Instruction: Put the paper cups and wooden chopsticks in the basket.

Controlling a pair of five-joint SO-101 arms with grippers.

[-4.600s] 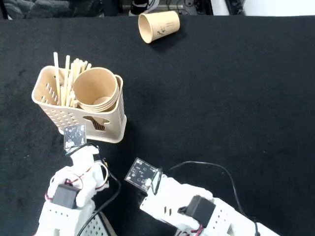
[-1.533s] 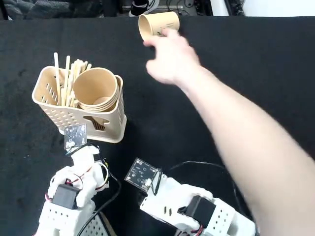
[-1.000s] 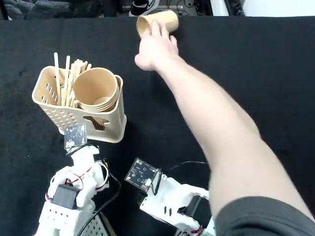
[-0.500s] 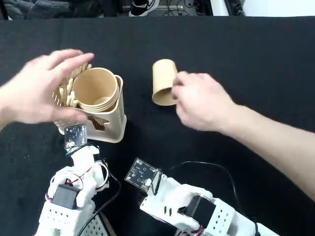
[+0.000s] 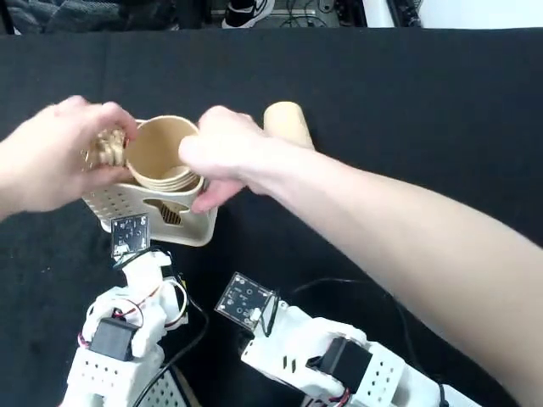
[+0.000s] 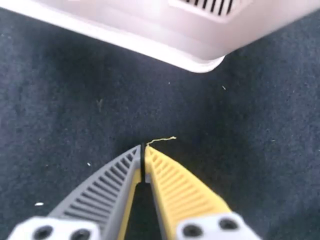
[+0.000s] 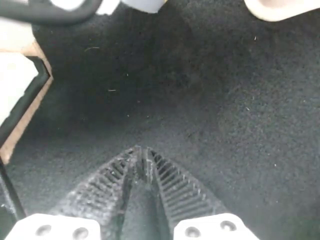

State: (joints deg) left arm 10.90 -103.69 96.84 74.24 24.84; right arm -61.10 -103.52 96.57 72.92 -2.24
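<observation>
A cream basket (image 5: pixel 182 222) stands left of centre on the black cloth with a stack of paper cups (image 5: pixel 159 151) in it. One hand (image 5: pixel 51 161) grips the wooden chopsticks (image 5: pixel 109 150) at the basket's left side. A second hand (image 5: pixel 222 153) holds the cups' rim. A loose paper cup (image 5: pixel 286 119) lies on its side just right of that hand. Both arms rest at the near edge. My left gripper (image 6: pixel 144 148) is shut and empty, just short of the basket's base (image 6: pixel 175 50). My right gripper (image 7: pixel 141 152) is shut and empty over bare cloth.
A person's forearm (image 5: pixel 399 246) crosses the table from the near right to the basket, over the right arm (image 5: pixel 322 352). The left arm (image 5: pixel 123 326) sits below the basket. The cloth's edge and a pale surface (image 7: pixel 17 80) show in the right wrist view.
Two hands came in. One carried the far cup to the middle and laid it down, then went to the cups in the basket. The other closed on the chopsticks. Neither arm moved.
</observation>
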